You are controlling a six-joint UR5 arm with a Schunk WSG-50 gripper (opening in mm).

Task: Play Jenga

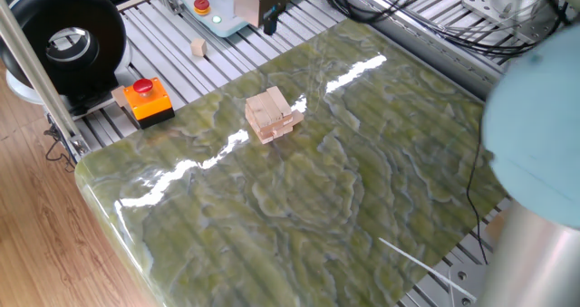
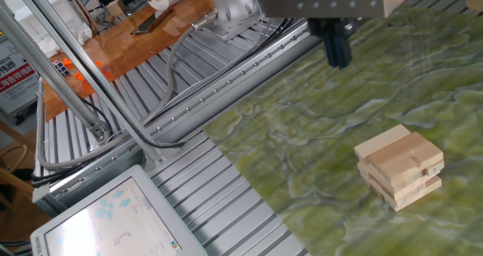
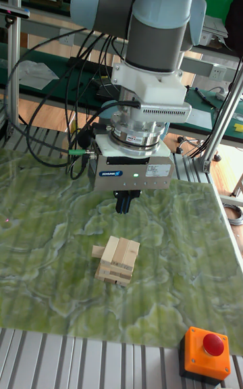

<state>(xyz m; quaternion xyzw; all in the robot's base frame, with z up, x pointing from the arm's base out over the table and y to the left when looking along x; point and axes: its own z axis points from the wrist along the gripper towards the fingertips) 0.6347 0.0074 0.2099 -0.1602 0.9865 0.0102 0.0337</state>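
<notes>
The Jenga stack (image 1: 272, 114) is a low pile of pale wooden bars in crosswise layers on the green marbled tabletop, also seen at the right of the other fixed view as the Jenga stack (image 2: 400, 165). In the tall view the Jenga stack (image 3: 116, 259) has one bar poking out on its left side. My gripper (image 1: 269, 20) hangs above the table's far edge, well apart from the stack. Its dark fingers (image 2: 338, 50) point down, pressed together with nothing between them. In the tall view the gripper (image 3: 123, 201) hovers just behind the stack.
An orange box with a red button (image 1: 145, 100) sits at the table's left edge, and a small wooden cube (image 1: 198, 47) lies on the metal rails beyond. The arm's blue-grey body (image 1: 535, 117) fills the right side. Cables (image 2: 189, 67) cross the rails near a tablet (image 2: 113, 218).
</notes>
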